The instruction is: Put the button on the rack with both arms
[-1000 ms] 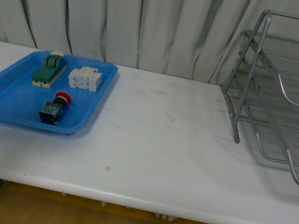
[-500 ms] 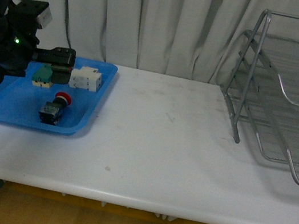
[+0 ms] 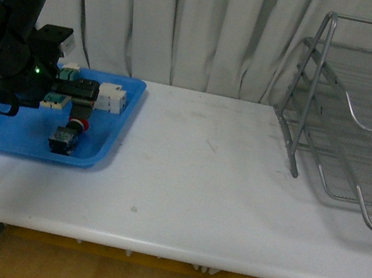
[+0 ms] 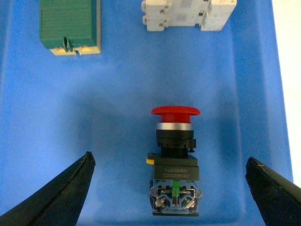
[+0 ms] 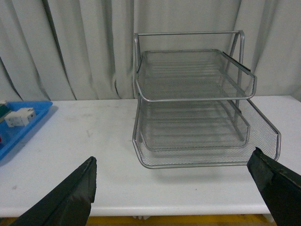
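The button (image 3: 69, 134), with a red mushroom cap and a black and bluish body, lies on its side in the blue tray (image 3: 7, 129) at the left of the table. My left gripper (image 3: 86, 93) hangs open over the tray, just behind and above the button. In the left wrist view the button (image 4: 174, 165) lies between the wide-open fingers (image 4: 70, 188), which do not touch it; the left gripper (image 4: 169, 160) holds nothing. The silver wire rack (image 3: 348, 117) stands at the far right. In the right wrist view my right gripper (image 5: 173, 156) is open and empty, facing the rack (image 5: 195, 108) from some distance.
A green-and-cream switch block (image 4: 70, 26) and a white breaker block (image 4: 188, 14) lie in the tray (image 4: 117, 117) beyond the button. White table (image 3: 201, 178) stretches between tray and rack. A curtain hangs behind. The table's front edge is near.
My left arm has come into the front view from the left and moved right over the blue tray, ending above the button. The button and rack have not moved.
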Motion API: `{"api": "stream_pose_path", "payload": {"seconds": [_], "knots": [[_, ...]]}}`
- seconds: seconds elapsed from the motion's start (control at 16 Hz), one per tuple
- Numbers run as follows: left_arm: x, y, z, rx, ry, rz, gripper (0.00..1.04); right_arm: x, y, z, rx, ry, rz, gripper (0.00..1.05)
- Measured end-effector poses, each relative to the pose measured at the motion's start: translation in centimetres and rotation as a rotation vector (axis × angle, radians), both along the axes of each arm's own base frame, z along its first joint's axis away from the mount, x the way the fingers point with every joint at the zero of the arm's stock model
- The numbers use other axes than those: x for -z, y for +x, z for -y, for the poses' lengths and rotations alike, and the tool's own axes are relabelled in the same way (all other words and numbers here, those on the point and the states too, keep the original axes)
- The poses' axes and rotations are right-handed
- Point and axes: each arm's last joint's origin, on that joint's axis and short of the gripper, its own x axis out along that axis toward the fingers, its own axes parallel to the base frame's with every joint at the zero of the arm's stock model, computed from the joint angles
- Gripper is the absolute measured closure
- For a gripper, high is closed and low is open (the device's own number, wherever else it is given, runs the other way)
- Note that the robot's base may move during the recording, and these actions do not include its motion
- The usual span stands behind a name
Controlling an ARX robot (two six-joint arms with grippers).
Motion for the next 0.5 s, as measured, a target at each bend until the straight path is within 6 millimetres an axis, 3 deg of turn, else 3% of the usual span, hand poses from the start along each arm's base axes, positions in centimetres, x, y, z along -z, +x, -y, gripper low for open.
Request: {"api": "stream_pose_path", "payload": {"seconds": [0.5], "knots": [[4.3,0.9,-0.4,-0.01,0.035,-0.062,0.07,0.0,0.0,0.0,0.0,0.0,0.0,0.06]]}}
